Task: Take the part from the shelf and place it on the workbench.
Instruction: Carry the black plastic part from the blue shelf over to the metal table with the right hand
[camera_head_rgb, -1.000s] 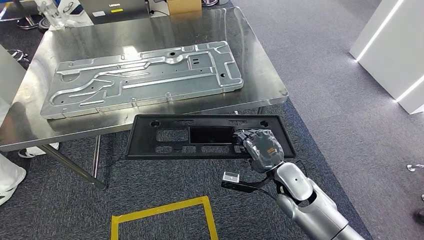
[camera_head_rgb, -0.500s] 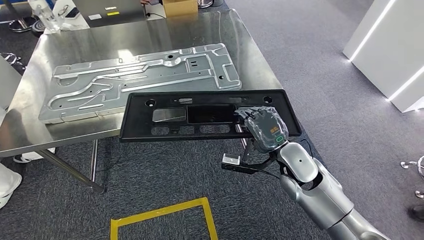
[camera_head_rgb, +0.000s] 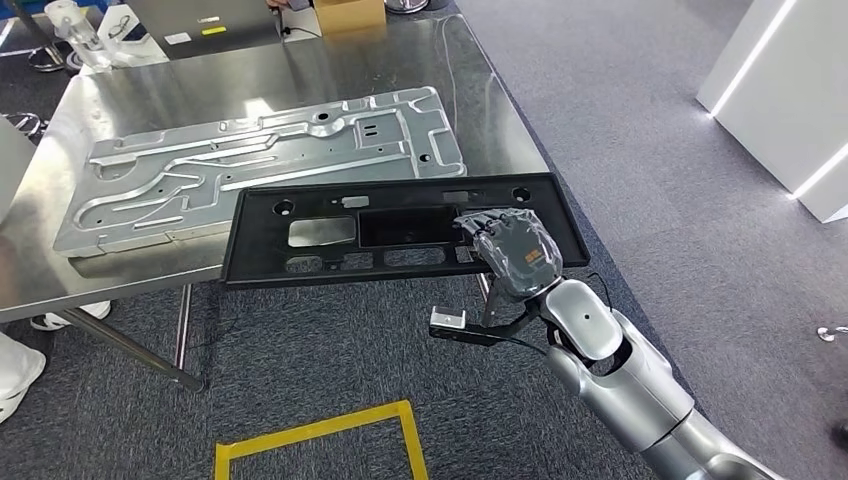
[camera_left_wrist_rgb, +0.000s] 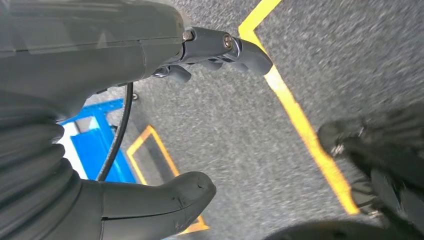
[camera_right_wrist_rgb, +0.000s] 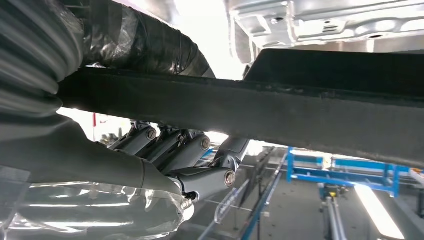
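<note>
- Left hand (camera_left_wrist_rgb: 150, 75) hangs over grey carpet, fingers apart, holding nothing.
- Right hand (camera_head_rgb: 512, 252) grasps the black plastic panel (camera_head_rgb: 330, 245), held level across the steel workbench (camera_head_rgb: 480, 110) edge.
- At 11 o'clock, a stamped metal plate (camera_head_rgb: 250, 165) lies on it.

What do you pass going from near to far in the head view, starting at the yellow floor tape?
Yellow floor tape → right hand holding the black panel → silver metal plate on the steel table → cardboard box.
</note>
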